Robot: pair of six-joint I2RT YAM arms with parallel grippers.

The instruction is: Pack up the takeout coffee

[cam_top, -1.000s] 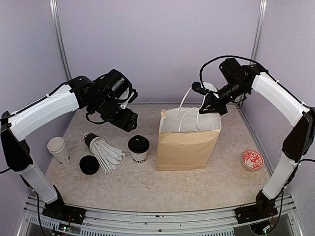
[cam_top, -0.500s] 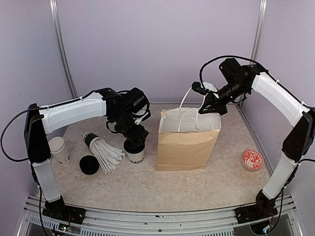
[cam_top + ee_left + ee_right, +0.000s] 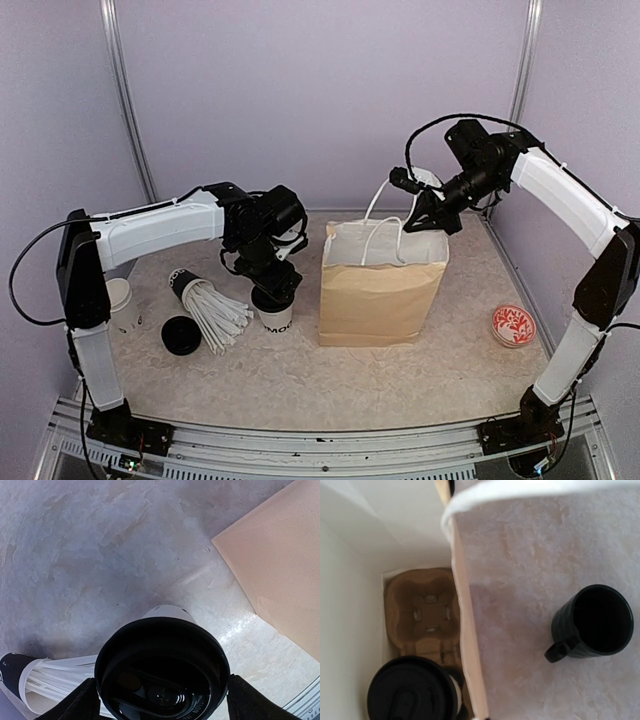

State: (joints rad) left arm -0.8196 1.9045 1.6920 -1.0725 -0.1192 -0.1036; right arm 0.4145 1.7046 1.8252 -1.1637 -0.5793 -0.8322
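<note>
A white takeout cup with a black lid stands on the table left of the brown paper bag. My left gripper is right over it. In the left wrist view the lid fills the space between the fingers, which stand close at either side; the gripper looks open. My right gripper is shut on the bag's back right rim. In the right wrist view a second lidded cup sits in a cardboard carrier inside the bag.
A black cup lies on its side, spilling white straws. A loose black lid and an unlidded white cup are at the left. A red round disc lies at the right. A dark green mug stands behind the bag.
My left arm swung in from the back left and came down over the lidded cup, then settled slightly lower. The right arm and the bag have not moved.
</note>
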